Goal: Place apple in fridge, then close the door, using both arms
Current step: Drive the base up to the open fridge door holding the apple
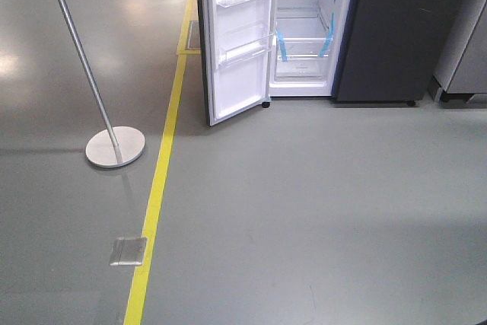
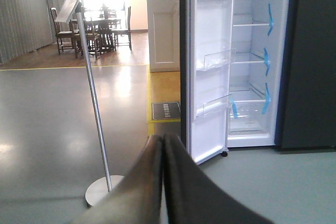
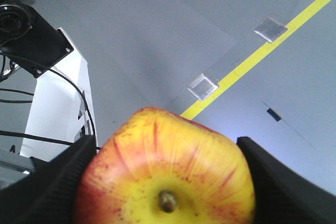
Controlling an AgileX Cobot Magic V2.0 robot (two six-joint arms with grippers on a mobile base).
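The fridge [image 1: 396, 28] stands at the far end of the floor, its white interior [image 1: 304, 36] showing glass shelves and blue tape. Its door [image 1: 240, 43] is swung wide open to the left, clear bins on the inside. In the left wrist view the same fridge [image 2: 252, 77] and door [image 2: 210, 77] lie ahead, and my left gripper [image 2: 164, 139] is shut with nothing in it. My right gripper [image 3: 166, 148] is shut on the apple [image 3: 168, 171], red-streaked with a yellow stem end facing the camera, a black finger [image 3: 58, 182] pressing each side. Neither gripper shows in the front view.
A metal pole on a round base [image 1: 114, 146] stands left of the door. A yellow floor line [image 1: 160, 180] runs toward the fridge past a metal floor plate [image 1: 128, 251]. A grey cabinet [image 1: 464, 58] sits right of the fridge. My white base [image 3: 52, 108] shows beside the apple.
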